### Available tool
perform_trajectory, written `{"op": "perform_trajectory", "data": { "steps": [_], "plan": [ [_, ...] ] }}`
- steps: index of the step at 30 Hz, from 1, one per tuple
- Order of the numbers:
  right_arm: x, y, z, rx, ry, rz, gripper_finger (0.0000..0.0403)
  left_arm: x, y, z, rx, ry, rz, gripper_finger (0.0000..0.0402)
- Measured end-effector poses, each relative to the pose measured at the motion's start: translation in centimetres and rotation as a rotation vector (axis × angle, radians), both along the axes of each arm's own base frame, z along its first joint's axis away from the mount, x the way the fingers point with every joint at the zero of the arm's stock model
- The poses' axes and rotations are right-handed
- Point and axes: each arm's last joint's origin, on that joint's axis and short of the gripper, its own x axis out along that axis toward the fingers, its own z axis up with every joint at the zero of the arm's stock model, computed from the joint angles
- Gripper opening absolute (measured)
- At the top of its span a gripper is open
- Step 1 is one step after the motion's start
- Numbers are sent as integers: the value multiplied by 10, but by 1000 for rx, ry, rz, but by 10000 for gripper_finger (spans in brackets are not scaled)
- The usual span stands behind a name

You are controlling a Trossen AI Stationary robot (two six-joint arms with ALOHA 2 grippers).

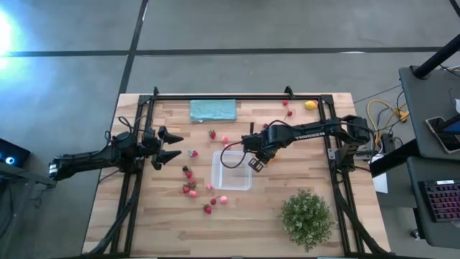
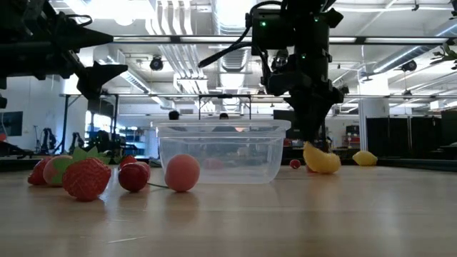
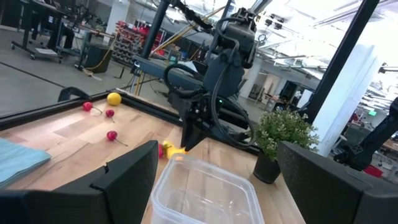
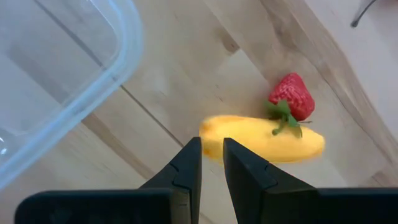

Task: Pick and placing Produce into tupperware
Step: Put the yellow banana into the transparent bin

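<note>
A: Right gripper — fingers nearly closed, gripping nothing; the banana is lying just past its tips, a strawberry overlapping its far edge.

B: Tupperware?

A: Sitting beside that gripper, partly cut off, looking empty. Left gripper is hanging wide open, well away — holding nothing.
</note>
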Motion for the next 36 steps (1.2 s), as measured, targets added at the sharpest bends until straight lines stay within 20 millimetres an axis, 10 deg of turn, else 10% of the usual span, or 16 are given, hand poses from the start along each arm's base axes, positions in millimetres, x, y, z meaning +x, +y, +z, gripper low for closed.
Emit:
{"op": "perform_trajectory", "data": {
  "steps": [14, 36],
  "plan": [
    [0, -3, -1, -107, 14, 40, 68, 0, 0, 0, 0, 1, 0, 314],
    [-51, 16, 2, -83, 170, 642, 268, 0, 0, 0, 0, 1, 0, 314]
  ]
}}
